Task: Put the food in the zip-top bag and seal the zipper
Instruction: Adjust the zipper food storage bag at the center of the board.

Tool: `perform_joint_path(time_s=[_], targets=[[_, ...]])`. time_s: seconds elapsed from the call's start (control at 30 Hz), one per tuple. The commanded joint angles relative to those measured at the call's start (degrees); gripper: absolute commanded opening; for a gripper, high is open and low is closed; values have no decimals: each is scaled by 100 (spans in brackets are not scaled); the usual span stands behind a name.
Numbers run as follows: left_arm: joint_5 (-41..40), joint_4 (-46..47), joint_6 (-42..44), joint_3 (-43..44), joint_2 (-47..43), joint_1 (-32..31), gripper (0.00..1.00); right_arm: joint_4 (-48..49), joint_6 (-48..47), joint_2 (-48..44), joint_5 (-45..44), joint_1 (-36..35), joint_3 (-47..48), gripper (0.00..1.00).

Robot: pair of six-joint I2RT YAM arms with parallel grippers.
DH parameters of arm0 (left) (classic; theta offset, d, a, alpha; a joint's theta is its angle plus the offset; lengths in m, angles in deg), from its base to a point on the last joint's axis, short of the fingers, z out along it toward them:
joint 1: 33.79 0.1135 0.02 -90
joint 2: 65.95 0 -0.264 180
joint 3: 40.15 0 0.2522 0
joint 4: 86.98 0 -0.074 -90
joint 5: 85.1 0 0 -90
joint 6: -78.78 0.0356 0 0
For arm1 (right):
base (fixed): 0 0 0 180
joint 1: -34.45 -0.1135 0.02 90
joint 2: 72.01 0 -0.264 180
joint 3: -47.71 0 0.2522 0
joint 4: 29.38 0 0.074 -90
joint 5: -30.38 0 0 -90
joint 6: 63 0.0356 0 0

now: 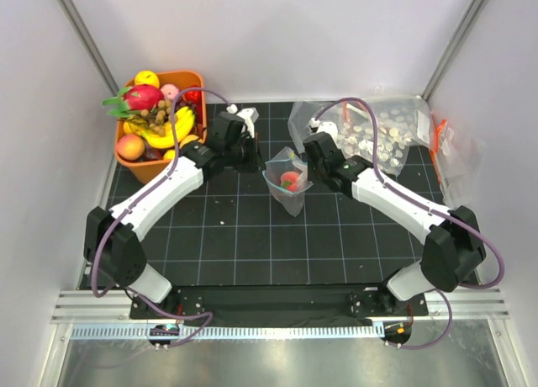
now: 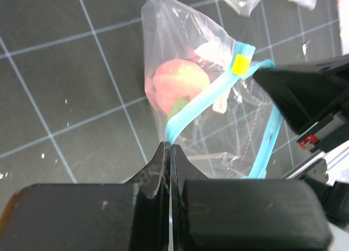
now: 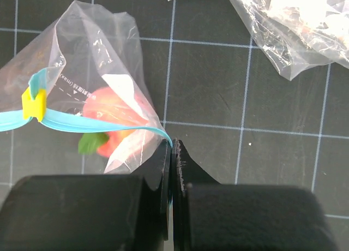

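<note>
Your left gripper (image 2: 170,147) and right gripper (image 3: 172,144) are both pinched fully together, each clamped on an end of the teal zipper (image 2: 204,95), and they face each other over the middle of the black gridded table (image 1: 235,235). Beyond your right gripper, towards the back right corner, lie the bigger clear bags (image 1: 378,130) speckled with white pieces. Beyond and to the left of your left gripper stands the orange basket (image 1: 187,77) piled with toy fruit. Between your two grippers hangs the zip-top bag (image 1: 287,185), its clear body spreading out just ahead of both sets of jaws and dangling above the table. Inside it, close ahead of each gripper's tips, sits the peach-coloured fruit (image 3: 109,112), pink-red and yellowish with a green leaf. You can see only this one fruit in the bag. From your left jaws the zipper runs ahead and to the right; from your right jaws it runs off to the left. A yellow slider (image 3: 34,105) rides on the strip partway along, and past it in the left wrist view the two sides of the strip spread apart.
</note>
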Motion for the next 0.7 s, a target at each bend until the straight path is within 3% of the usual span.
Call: perform_joint_path(time_s=[0.0,0.23,0.47,0.63,0.67], targets=[[-126,-708,243,325,19,-104,0,-314,-222,-35,-158,-49,376,1],[-21,-674,243,493,98,-104,0,-525,-354,-105,-220,-66,746,1],[612,169,-108,273,362,-104,0,-938,-363,342,9,-417,1571,1],[481,258,-83,124,327,70,1,-737,-266,405,88,-418,1406,1],[428,258,-83,71,275,132,5,-701,-257,387,62,-409,1362,1]])
